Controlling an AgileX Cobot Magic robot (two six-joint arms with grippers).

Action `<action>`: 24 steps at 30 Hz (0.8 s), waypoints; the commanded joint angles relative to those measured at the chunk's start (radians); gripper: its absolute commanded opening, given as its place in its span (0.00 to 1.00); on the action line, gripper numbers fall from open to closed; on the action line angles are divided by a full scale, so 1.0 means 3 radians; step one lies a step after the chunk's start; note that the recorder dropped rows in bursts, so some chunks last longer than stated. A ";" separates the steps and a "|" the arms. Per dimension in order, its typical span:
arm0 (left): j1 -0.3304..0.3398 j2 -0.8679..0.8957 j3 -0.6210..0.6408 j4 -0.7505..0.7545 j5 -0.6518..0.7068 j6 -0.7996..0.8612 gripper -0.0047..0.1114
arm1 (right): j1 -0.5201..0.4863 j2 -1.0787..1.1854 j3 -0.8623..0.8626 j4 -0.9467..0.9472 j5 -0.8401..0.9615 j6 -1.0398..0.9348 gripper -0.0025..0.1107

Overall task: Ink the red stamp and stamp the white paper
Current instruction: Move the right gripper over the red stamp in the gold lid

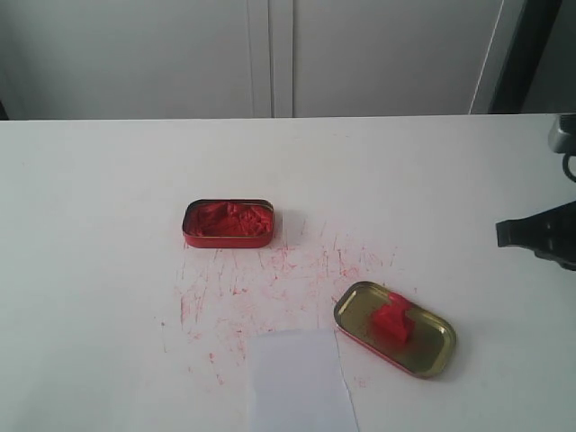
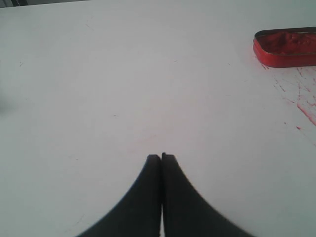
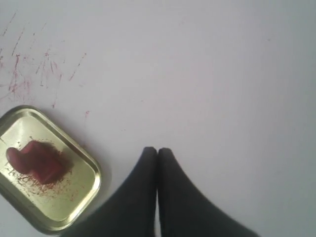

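red stamp (image 3: 37,162) apart from right gripper (image 3: 157,150)

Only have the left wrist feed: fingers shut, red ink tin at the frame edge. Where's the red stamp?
Observer: The red stamp lies inside the gold lid, well apart from the ink tin.
Operator: Paper?
Observer: The white paper lies flat beside the lid, at the exterior view's lower edge.
Operator: Right gripper?
Observer: The right gripper is shut on nothing, near the lid but not touching it.
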State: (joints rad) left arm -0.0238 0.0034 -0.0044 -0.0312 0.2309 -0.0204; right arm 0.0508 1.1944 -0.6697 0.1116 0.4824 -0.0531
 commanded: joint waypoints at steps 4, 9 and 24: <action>0.0004 -0.0011 0.0015 0.0007 -0.0019 -0.0008 0.04 | 0.0064 0.0402 -0.0270 0.0339 0.0227 -0.0403 0.02; 0.0004 -0.0011 0.0015 0.0007 -0.0019 -0.0008 0.04 | 0.0266 0.0675 -0.0484 0.0332 0.0410 -0.0503 0.02; 0.0004 -0.0011 0.0015 0.0007 -0.0019 -0.0008 0.04 | 0.0832 0.1329 -0.1041 0.0326 0.0895 -0.0828 0.02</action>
State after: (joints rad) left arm -0.0238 0.0034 -0.0044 -0.0312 0.2309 -0.0204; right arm 0.2729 1.5736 -0.9522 0.2074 0.7250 -0.2739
